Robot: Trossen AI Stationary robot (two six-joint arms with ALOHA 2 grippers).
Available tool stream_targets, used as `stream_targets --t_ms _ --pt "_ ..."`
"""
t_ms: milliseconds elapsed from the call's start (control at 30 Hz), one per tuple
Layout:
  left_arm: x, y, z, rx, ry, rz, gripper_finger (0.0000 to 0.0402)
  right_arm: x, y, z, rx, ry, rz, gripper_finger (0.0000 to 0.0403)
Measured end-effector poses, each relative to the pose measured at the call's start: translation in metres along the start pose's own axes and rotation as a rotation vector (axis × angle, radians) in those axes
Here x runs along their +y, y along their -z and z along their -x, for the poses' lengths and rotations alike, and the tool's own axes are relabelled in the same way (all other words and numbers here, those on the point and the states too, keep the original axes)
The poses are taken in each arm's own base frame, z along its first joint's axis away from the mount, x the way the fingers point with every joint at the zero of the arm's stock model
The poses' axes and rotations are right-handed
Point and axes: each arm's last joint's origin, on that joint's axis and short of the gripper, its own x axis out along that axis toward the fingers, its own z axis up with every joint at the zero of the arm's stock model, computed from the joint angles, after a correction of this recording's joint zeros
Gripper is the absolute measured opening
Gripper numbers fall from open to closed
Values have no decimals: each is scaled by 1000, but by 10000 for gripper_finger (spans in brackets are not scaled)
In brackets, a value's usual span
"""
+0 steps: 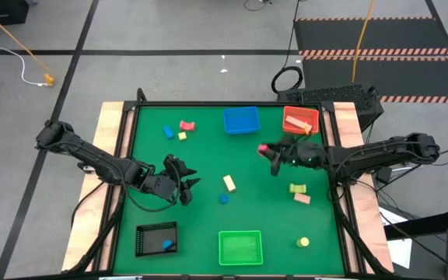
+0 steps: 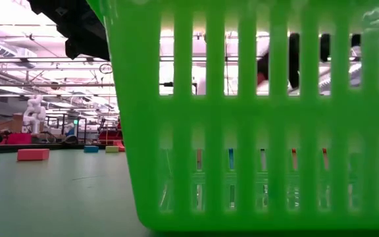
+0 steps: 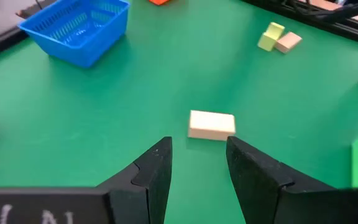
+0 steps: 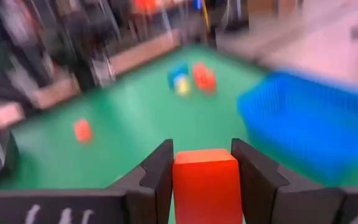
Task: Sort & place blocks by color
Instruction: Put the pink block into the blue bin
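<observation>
- Right gripper (image 4: pixel 204 163) is clamped on a red block (image 4: pixel 205 183), pinched across its two flat sides. It's up off the mat with the blue tray (image 1: pixel 241 120) just beyond it, and the red tray (image 1: pixel 299 121) close on its outer side, toward the table's right edge.
- Left gripper (image 3: pixel 199 163) is empty, jaws partly apart, hovering over the green mat (image 1: pixel 201 218) with a tan block (image 3: pixel 211 125) lying just ahead of its fingertips.
- Handling guess: these look like small rigid toy pieces, light, smooth-faced, not fragile. Flat-sided ones want a pinch on two parallel faces near the middle, like the red one now. A round piece could roll or squirt out, so I'd go across its width.
- Count of trays from above: four, namely blue, red, green tray (image 1: pixel 240 247) and black tray (image 1: pixel 156 238).
- Loose pieces I can count on the mat from above: about eight. That's a red, blue and yellow cluster near the far left, the tan bar mid-table, a small blue piece (image 1: pixel 223 199) by it, a lime and tan pair on the right, and a yellow round one (image 1: pixel 304 243) near the front.
- Already in trays: one blue bit in the black tray and one tan bar in the red tray. Neither matches its tray by colour, far as I can tell.
</observation>
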Motion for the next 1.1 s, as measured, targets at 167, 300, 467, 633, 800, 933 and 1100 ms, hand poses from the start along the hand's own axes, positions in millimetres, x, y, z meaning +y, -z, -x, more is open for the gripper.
stream_targets --t_ms 167,300,467,633,800,933,1100 --pt "6 -4 -4 -7 -27 -25 154 -4 -16 -14 -205 -12 -57 117" --pt "10 -7 -7 -17 -56 -38 154 -14 -10 -33 -240 22 -121 117" --pt "14 -10 -10 -28 -81 -20 154 -29 -6 -59 -228 97 -179 117" --pt "15 -10 -10 -29 -84 -18 154 -48 -13 -82 -222 192 -158 122" --pt "16 -11 -11 -32 -88 -12 154 -73 -14 -101 -178 290 -187 122" --pt "18 -12 -12 -34 -94 -5 154 -85 -13 -116 -138 275 -195 122" --pt "21 -15 -14 -38 -109 7 154 -93 -3 -128 -89 280 -193 122"
